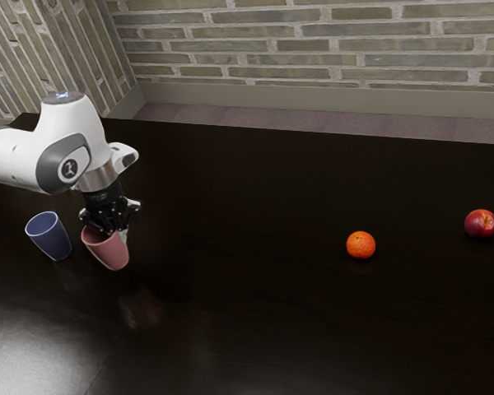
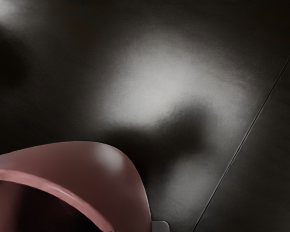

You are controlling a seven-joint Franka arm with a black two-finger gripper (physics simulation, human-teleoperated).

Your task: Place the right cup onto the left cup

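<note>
While holding the pink cup (image 1: 109, 252) clear of the table (image 1: 255, 329), go for height and a level carry before any lowering. Gripper (image 1: 115, 234) at the rim, one finger (image 1: 124, 237) against the outside wall, the other hidden, most likely inside; by the look of it nearly closed, with only the cup's wall pinched between. Pink cup mouth up, seemingly just above the table, toward the far corner at the exterior view's left; blue cup (image 1: 52, 239) just beside, upright on the table and nearer that corner. Raise straight up first, enough to clear the blue cup's rim with the base, then move across without turning the wrist. Aim by the pink cup's base, not by the hand, given a hold off to one side. Stop over the blue cup's mouth, correct any lean, then lower slowly and straight down, ready to back up at the first catch of base on rim. Main risk: swinging in such a one-sided grip, or nudging the blue cup over by coming across too low. Once nested and settled, part the fingers only a little, to avoid pushing on the wall, and withdraw straight up. Leave the orange (image 1: 361, 245) and apple (image 1: 481, 224), both well apart, alone.
</note>
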